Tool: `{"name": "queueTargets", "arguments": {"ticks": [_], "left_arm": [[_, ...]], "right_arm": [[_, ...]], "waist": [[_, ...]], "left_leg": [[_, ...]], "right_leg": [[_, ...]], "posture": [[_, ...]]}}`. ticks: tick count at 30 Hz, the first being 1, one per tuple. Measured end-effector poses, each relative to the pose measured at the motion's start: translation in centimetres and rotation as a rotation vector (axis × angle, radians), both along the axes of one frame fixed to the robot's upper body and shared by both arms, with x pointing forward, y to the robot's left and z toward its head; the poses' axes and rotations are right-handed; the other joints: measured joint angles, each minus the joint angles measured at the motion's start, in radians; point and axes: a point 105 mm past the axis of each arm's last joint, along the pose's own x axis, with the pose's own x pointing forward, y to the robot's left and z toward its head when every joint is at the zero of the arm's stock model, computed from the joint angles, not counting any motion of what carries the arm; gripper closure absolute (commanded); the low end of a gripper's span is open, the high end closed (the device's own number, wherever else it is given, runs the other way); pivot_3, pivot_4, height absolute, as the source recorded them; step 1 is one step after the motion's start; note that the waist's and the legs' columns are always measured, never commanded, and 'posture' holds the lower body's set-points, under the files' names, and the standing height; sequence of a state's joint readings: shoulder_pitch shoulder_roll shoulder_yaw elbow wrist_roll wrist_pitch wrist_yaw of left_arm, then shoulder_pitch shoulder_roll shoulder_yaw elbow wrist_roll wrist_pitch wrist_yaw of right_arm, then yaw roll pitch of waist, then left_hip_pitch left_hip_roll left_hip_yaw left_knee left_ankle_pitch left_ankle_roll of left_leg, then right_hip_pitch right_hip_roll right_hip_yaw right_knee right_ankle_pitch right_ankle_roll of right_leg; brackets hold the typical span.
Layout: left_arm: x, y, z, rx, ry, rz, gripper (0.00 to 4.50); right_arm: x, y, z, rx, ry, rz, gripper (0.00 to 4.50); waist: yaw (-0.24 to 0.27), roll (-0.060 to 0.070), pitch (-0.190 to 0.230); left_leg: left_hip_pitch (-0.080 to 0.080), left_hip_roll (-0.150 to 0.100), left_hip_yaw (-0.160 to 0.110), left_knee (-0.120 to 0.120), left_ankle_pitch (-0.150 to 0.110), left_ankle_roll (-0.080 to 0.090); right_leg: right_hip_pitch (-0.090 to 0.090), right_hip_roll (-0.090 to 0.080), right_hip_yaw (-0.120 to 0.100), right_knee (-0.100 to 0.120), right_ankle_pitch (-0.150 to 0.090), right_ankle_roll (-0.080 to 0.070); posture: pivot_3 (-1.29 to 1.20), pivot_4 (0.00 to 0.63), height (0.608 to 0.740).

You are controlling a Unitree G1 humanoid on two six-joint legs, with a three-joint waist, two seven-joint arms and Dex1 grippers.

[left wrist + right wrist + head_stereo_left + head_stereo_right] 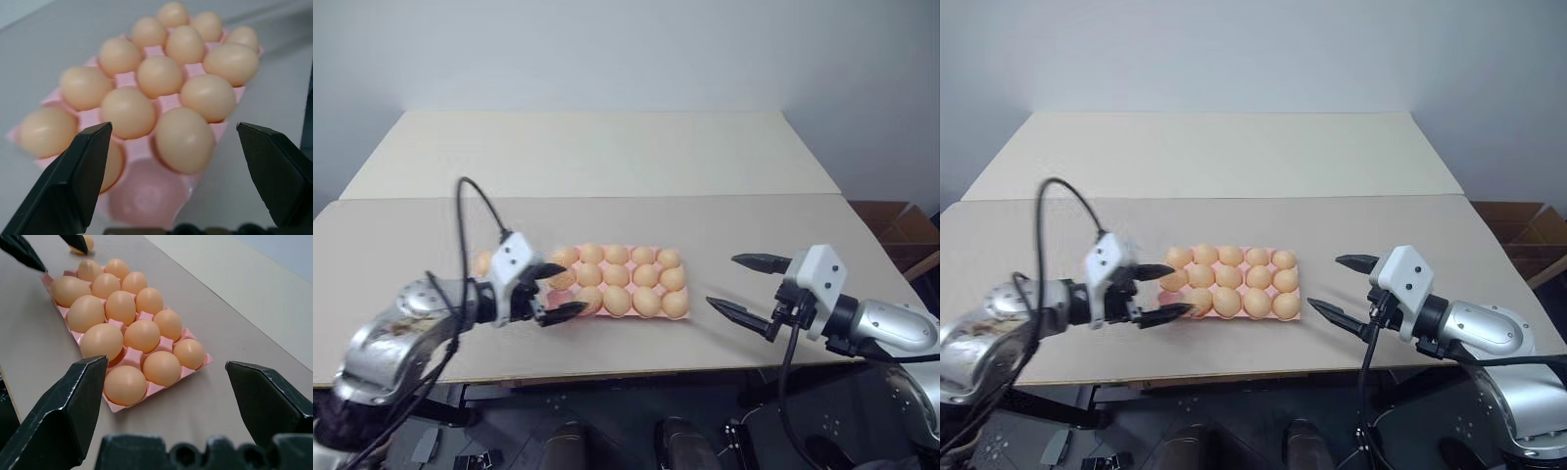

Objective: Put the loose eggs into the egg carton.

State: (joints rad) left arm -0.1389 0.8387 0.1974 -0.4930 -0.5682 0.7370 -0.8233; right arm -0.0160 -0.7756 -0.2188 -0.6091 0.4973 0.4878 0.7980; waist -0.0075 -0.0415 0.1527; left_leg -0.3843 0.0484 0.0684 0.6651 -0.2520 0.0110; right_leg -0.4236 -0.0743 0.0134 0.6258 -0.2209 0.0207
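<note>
- A smooth, oval, orange-tan loose egg lies on the matte beige table, just left of the left arm.
- The left gripper hovers at the carton's left end, its black tapered fingers spread, holding nothing.
- The pink moulded egg carton sits mid-table, its cups filled with glossy eggs except one bare cup nearest that gripper.
- The right gripper stands well apart on the right, spread and empty.

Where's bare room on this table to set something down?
Widest: the table beyond the egg carton. Also the strip before its near side. Crowded at its left end: left gripper and a loose egg; right gripper hangs off the right end.
</note>
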Motion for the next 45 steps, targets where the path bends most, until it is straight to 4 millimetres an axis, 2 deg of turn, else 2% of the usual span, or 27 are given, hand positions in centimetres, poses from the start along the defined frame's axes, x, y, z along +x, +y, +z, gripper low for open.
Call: {"name": "queueTargets", "arguments": {"ticks": [3,7,9,13,19,21,24,29,33,36,38,42,45], "left_arm": [[-0.4,3.5,1.0,-0.023,-0.132,0.104,0.03],[-2.8,8.7,-0.2,0.003,-0.079,0.229,0.03],[-4.1,10.4,-0.2,0.01,-0.069,0.268,0.03],[-5.8,11.8,-0.6,-0.002,-0.029,0.296,0.03],[-6.0,11.5,-1.0,-0.052,-0.022,0.346,0.03],[-5.4,11.5,-0.9,-0.051,-0.002,0.372,0.03],[-3.5,11.1,-0.6,-0.081,0.025,0.439,0.03],[0.9,10.1,-0.3,-0.11,0.033,0.571,0.03],[5.0,9.9,-2.5,-0.107,0.103,0.713,0.03],[6.7,9.6,-4.7,-0.093,0.185,0.747,0.03],[7.4,9.7,-5.4,-0.076,0.216,0.762,0.03],[9.0,9.4,-5.6,-0.037,0.214,0.759,1.24],[9.2,9.0,-5.6,-0.04,0.212,0.735,2.16]], "right_arm": [[0.0,-0.1,-0.1,0.0,0.008,0.011,0.0],[0.0,-0.4,-0.3,0.015,0.04,0.048,0.0],[0.1,-0.7,-0.5,0.015,0.055,0.061,0.0],[0.4,-1.1,-0.5,0.014,0.067,0.078,0.0],[0.7,-1.1,-0.2,0.014,0.061,0.082,0.0],[0.8,-1.1,-0.1,0.012,0.058,0.085,0.0],[0.9,-1.0,0.1,0.009,0.049,0.09,0.0],[0.9,-0.9,0.2,0.009,0.043,0.087,0.0],[1.0,-0.7,0.3,0.008,0.035,0.087,0.0],[1.0,-0.7,0.4,0.01,0.03,0.076,0.0],[1.0,-0.7,0.4,0.01,0.026,0.074,0.0],[0.7,-0.5,0.5,0.01,0.012,0.061,0.0],[0.3,-0.6,-0.2,0.013,0.035,0.038,0.0]], "waist": [[0.001,0.0,0.0],[-0.003,0.0,0.0],[-0.002,0.0,0.0],[0.01,0.0,0.0],[0.014,0.0,0.0],[0.017,0.0,0.0],[0.02,0.0,0.0],[0.018,-0.001,-0.001],[0.019,-0.001,-0.001],[0.011,-0.001,-0.001],[0.009,-0.002,-0.001],[0.013,-0.002,-0.001],[0.016,-0.002,-0.001]], "left_leg": [[0.0,0.0,0.001,0.0,0.0,0.0],[0.0,0.0,0.002,0.0,0.0,0.0],[0.001,0.0,0.003,0.0,0.0,0.0],[0.001,0.0,0.003,0.001,0.0,0.0],[0.0,0.001,0.003,0.001,0.0,0.0],[0.001,0.001,0.003,0.001,0.0,0.0],[0.001,0.001,0.002,0.001,0.0,0.0],[0.0,0.0,0.002,0.002,0.0,0.0],[0.0,-0.001,0.001,0.002,0.0,0.0],[-0.001,-0.001,0.001,0.002,0.0,0.0],[-0.002,-0.001,0.001,0.002,0.0,0.0],[-0.001,-0.001,0.001,0.002,0.0,0.0],[-0.002,-0.001,0.001,0.003,0.0,0.0]], "right_leg": [[0.001,-0.001,-0.001,0.0,0.0,0.0],[0.0,-0.001,-0.001,-0.001,-0.002,-0.003],[0.0,-0.002,0.0,-0.001,-0.003,-0.006],[0.0,-0.002,-0.001,0.0,-0.004,-0.006],[0.0,-0.001,-0.001,0.0,-0.003,-0.006],[0.0,-0.001,-0.001,0.001,-0.003,-0.006],[0.001,-0.001,-0.001,0.001,-0.001,-0.002],[0.001,-0.001,0.0,0.001,0.001,0.001],[0.002,-0.001,-0.001,0.001,0.002,0.001],[0.001,-0.001,0.0,0.0,0.002,0.001],[0.0,0.0,-0.001,0.0,0.002,0.001],[0.001,-0.001,-0.001,0.0,0.002,0.001],[0.001,-0.001,-0.001,0.0,0.002,0.001]], "posture": [[0.0,0.15,0.74],[0.0,0.15,0.74],[0.0,0.15,0.74],[0.0,0.15,0.74],[0.0,0.15,0.74],[0.0,0.15,0.74],[0.0,0.15,0.74],[0.0,0.15,0.74],[0.0,0.15,0.74],[0.0,0.15,0.74],[0.0,0.15,0.74],[0.0,0.15,0.74],[0.0,0.15,0.74]]}}
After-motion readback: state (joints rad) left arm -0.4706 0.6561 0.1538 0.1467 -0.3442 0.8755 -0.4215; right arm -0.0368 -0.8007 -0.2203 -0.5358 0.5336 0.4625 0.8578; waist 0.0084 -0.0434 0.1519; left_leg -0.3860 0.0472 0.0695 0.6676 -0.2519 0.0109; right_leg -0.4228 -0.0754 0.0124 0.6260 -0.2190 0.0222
